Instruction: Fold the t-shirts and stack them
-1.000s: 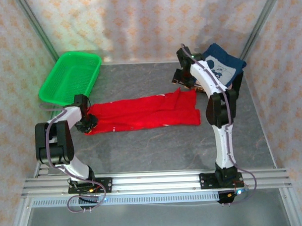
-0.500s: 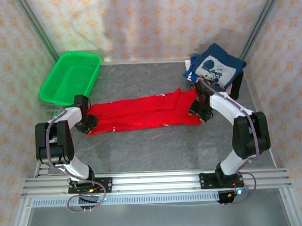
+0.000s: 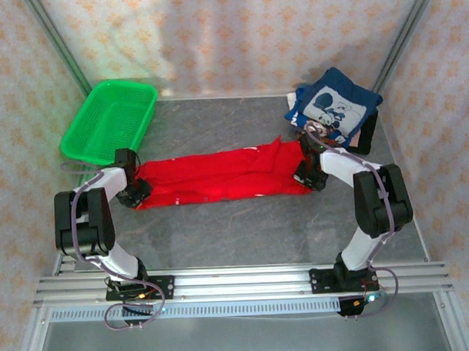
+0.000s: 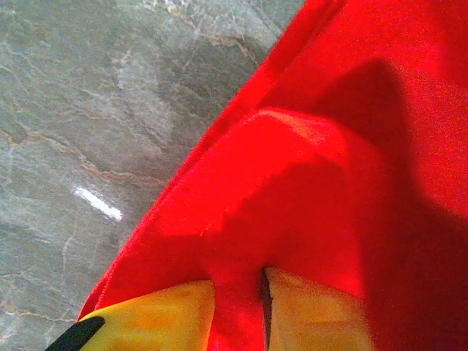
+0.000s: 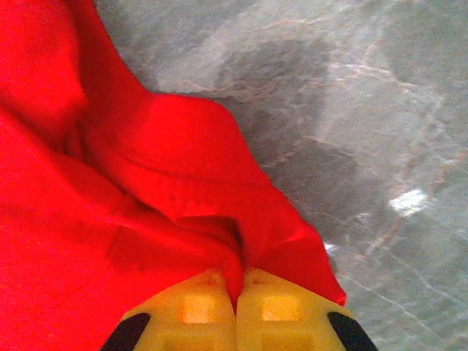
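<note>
Top external view: red t-shirt (image 3: 219,176) lies flat as a long band across the middle of the counter (image 3: 244,229), running from near the left edge toward the right edge. Left end effector (image 3: 135,193) sits low at the shirt's left end; right end effector (image 3: 310,177) sits low at its right end. Navy t-shirt (image 3: 336,106) with a white print lies folded on top of other cloth in the far right corner, apart from the red one. Green basket (image 3: 109,118) sits in the far left corner.

Left wrist view: the yellow pads (image 4: 153,318) are part open over a raised fold of the red t-shirt (image 4: 292,183), with a strip of cloth between them; grey counter (image 4: 88,110) is to the side.

Right wrist view: the yellow pads (image 5: 190,311) are pressed together, pinching a bunched edge of the red t-shirt (image 5: 110,219) at their tips. Bare counter (image 5: 365,110) lies beyond the hem.
</note>
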